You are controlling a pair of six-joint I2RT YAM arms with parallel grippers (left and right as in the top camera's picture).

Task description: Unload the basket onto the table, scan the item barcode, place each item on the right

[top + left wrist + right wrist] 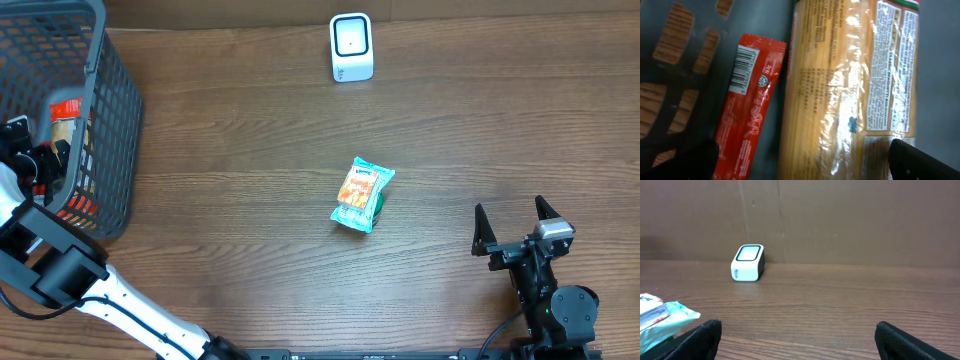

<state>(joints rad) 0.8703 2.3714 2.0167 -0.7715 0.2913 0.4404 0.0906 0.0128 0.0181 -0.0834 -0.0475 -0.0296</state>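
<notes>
Over at the left edge of the brown wood-grain desk (250, 130) sits the dark grey plastic mesh basket (112, 110), and the left end effector (28, 148) is down inside it, its white arm reaching in from the near-left corner. From the left wrist view, that left end effector (800, 165) is spread wide, one dark finger in each bottom corner, nothing clamped between them. Below it, on the basket floor (670, 55), lies a slim red sachet (747, 117), white barcode panel face up at its top end. Just beside it on the right lies a long clear-wrapped spaghetti pack (840, 90), printed label running along its right side. I can't tell whether the two touch.

Moving to the middle of the desk: a small green and orange snack packet (362, 194) lies flat, alone, well apart from the basket. Straight beyond it, near the far edge, stands the small white box scanner (351, 47), pale window framed in dark.

Now the right side. The right end effector (510, 214) hangs near the near-right corner, black fingers splayed wide, holding nothing. Its wrist camera looks across the desk between those fingers (700, 340): the scanner (747, 262) stands against the brown back wall, and the snack packet (662, 317) peeks in at the left, near the left finger.
</notes>
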